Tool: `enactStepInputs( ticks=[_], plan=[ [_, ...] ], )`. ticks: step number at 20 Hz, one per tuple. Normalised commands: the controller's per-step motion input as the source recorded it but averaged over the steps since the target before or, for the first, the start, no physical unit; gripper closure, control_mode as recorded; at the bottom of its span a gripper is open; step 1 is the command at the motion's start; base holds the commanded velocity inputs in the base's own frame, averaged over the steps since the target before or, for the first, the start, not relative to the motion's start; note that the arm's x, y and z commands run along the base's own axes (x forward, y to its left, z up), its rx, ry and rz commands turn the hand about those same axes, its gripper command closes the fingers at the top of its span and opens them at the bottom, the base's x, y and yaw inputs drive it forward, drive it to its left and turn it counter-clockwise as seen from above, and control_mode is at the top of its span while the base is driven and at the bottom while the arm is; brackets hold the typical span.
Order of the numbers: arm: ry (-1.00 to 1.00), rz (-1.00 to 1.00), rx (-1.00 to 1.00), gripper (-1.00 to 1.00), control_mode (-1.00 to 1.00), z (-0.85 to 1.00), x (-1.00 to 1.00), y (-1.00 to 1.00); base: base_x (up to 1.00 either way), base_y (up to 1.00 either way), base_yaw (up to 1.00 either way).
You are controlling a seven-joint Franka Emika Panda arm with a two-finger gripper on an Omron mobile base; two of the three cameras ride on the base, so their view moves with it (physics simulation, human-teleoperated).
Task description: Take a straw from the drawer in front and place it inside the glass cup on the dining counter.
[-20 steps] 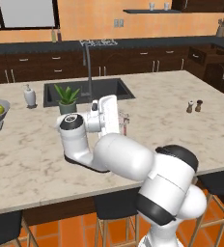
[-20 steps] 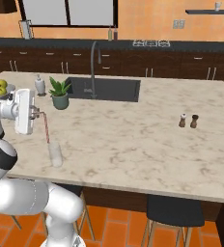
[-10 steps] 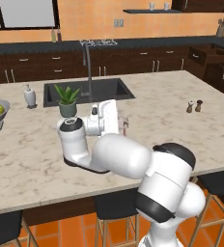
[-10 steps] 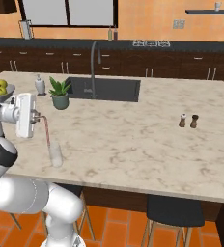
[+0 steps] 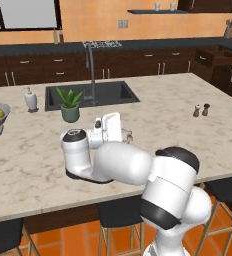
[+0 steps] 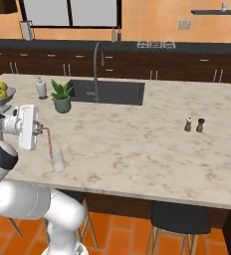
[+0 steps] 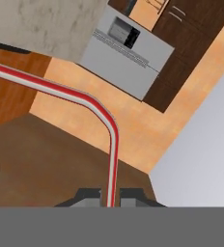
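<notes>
Moved down since earlier: hand (image 6: 39,130) pinching straw (image 6: 49,142) by bent end, long part dropping into glass cup (image 6: 58,160) on table (image 6: 152,144), ready for release.

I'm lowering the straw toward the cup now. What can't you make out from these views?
- Whether the thin pink-red straw tip is inside the small clear glass cup: right base view, too small to tell.
- The cup in the left base view: hidden behind the arm.
- The gripper fingers: hand view, mostly cut off by the bottom band.
- The straw's far end: hand view, cut off by the left edge.
</notes>
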Motion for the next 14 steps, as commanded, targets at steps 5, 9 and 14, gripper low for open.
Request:
enactStepInputs(
  ticks=[5, 9, 14],
  plan=[
    [0.0, 0.0, 0.0, 1.0, -1.0, -0.3, 0.0, 0.02, 0.0, 0.0, 0.0],
    [0.0, 0.0, 0.0, 1.0, -1.0, -0.26, -0.16, 0.0, 0.0, 0.0, 0.0],
    [-0.01, 0.0, 0.0, 1.0, -1.0, 0.03, -0.57, 0.0, 0.0, 0.0, 0.0]
  ],
)
